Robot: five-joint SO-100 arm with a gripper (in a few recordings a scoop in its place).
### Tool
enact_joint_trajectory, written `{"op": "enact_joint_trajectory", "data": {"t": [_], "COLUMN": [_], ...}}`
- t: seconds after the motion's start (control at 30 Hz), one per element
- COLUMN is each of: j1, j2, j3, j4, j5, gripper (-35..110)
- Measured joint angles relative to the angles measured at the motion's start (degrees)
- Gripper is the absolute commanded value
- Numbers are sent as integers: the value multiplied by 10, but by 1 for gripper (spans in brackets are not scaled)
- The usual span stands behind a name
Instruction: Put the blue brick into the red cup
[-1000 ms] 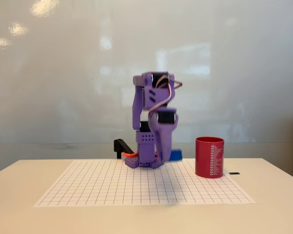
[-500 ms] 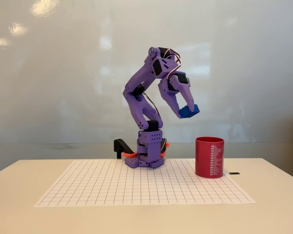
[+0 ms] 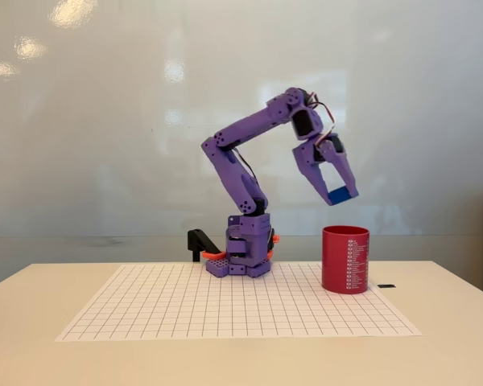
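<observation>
Clearly, in the fixed view, the gripper (image 3: 340, 193) pinches the blue brick (image 3: 339, 194) at its tips, held in the air just above the red cup (image 3: 345, 259), toward its 12 o'clock. Being small, rigid plastic, the brick is likely light and slick, so gripping its flat sides seems safest.

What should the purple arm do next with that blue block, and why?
Probably lower it a little, then let go. The gripper holds the blue brick in the air just above the red cup, roughly over its open top, so a short descent should drop it inside.
</observation>
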Motion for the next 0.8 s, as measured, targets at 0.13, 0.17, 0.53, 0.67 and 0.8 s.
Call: {"op": "enact_joint_trajectory", "data": {"t": [0.13, 0.17, 0.53, 0.67, 0.8], "j1": [-4, -4, 9, 1, -1], "j2": [-44, -54, -63, -55, -55], "j3": [-9, -9, 10, 10, 10], "j4": [-18, -23, -63, -59, -49], "j5": [-5, -4, -51, -54, -57], "gripper": [-1, -1, 4, 22, 49]}}
